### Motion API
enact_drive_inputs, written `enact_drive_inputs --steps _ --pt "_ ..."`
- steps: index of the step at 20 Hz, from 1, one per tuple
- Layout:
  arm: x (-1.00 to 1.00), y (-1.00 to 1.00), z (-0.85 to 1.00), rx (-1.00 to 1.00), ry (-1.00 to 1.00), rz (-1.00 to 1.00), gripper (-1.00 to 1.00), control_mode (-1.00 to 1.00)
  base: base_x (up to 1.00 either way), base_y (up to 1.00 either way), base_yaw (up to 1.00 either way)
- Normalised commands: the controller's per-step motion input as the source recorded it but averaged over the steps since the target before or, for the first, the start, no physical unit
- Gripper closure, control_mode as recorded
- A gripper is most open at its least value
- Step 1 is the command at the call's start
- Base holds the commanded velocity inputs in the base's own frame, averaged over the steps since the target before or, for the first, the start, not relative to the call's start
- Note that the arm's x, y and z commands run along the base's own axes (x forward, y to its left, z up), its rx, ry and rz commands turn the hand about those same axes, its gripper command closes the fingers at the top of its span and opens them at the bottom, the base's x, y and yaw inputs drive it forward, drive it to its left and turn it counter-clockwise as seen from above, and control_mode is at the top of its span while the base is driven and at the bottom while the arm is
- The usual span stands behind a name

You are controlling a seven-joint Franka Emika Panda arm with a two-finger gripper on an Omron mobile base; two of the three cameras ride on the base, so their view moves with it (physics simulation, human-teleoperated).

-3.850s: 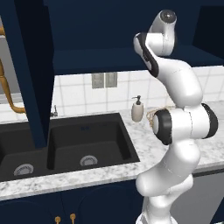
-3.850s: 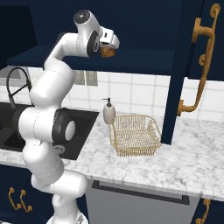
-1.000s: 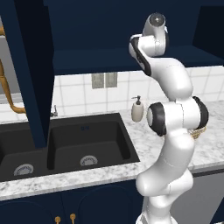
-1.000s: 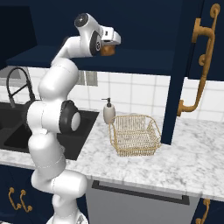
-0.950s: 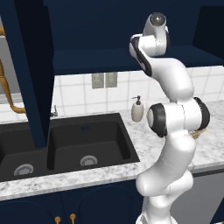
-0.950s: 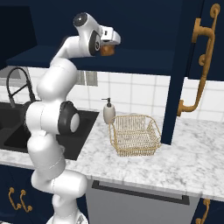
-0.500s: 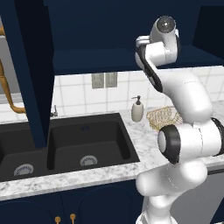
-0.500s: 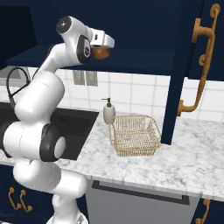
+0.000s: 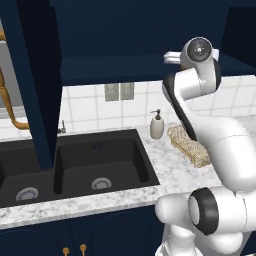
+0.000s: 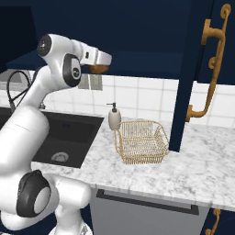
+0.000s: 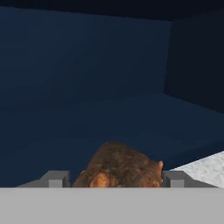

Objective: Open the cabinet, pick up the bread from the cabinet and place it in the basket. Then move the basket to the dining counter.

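Bread between the claw's fingers at the mouth of the open cabinet

In the hand view the bread (image 11: 119, 165) sits low in the centre of the frame, flanked by two grey fingertips (image 11: 54, 178) — the gripper (image 10: 98, 68) looks clamped on the roll, which shows as a brown lump under the hand in the upper left of the right base view. The cabinet (image 10: 137, 32) fills the top of that frame, its door swung out at right. The basket (image 10: 140, 140) stands on the marble near the middle of the frame, beside the soap dispenser (image 10: 114, 117). The roll is likely light and soft, its crust crumbly — best held across its widest middle, gently, so it neither squashes nor slips.
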Motion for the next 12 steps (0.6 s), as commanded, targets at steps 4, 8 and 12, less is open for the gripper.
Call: enact_drive_inputs --steps 4,8,12 --pt "-1.00 0.00 0.09 0.16 0.00 -0.11 1.00 -1.00 0.00 0.00 0.00" --pt "-1.00 -0.17 -0.01 0.08 0.16 -0.15 1.00 -1.00 0.00 0.00 0.00" --pt "-0.89 -0.34 -0.43 0.08 0.19 -0.12 1.00 -1.00 0.00 0.00 0.00"
